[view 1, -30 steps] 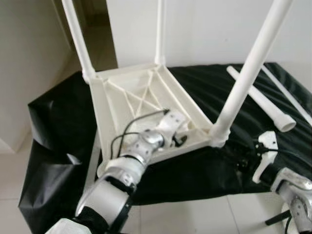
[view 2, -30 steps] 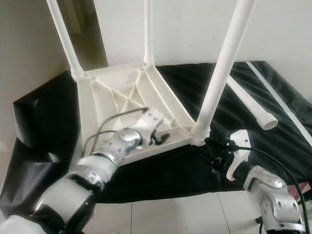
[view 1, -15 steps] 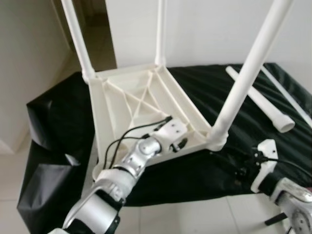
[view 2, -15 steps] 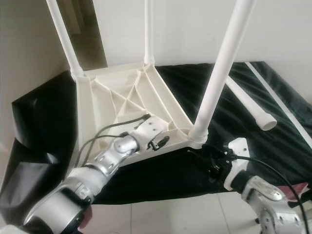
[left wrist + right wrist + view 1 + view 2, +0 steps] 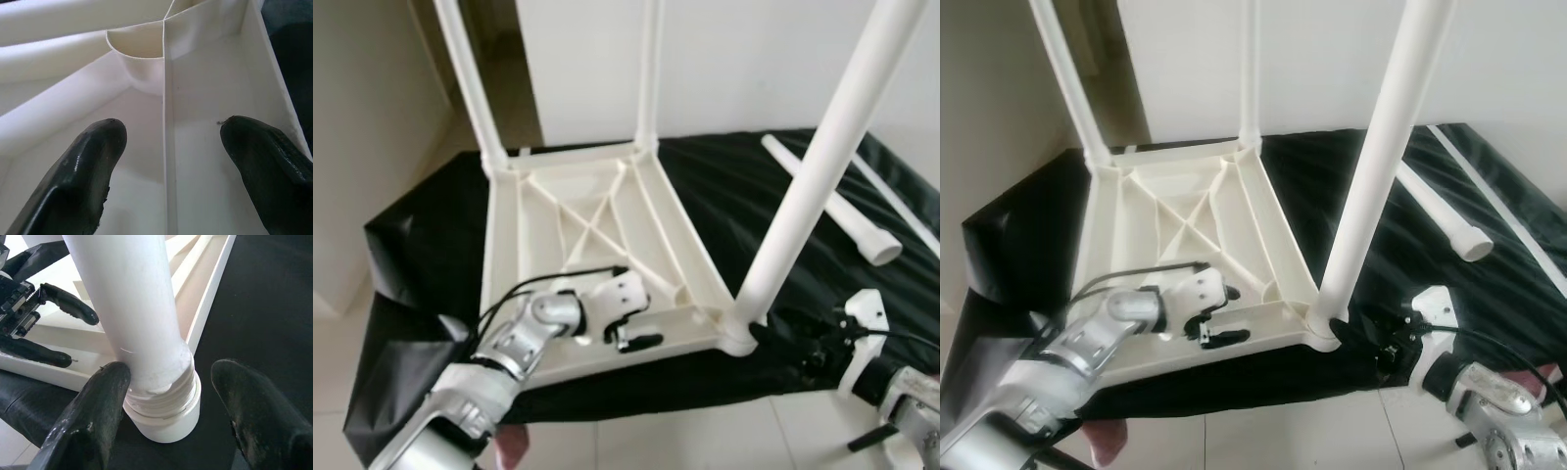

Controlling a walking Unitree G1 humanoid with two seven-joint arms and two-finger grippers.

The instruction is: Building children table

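on black cloth (image 5: 411, 245): one upturned table (image 5: 597, 211), three legs (image 5: 822, 162) fitted, one loose leg (image 5: 832, 206); left pincer (image 5: 166, 161) and right pincer (image 5: 166, 396) both apart.

Home: tiled floor (image 5: 724, 431), doorway (image 5: 499, 59)

table frame (image 5: 597, 211): smooth white plastic | cloth (image 5: 744, 186): glossy black sheet | fingers (image 5: 88, 166): matt black rubber
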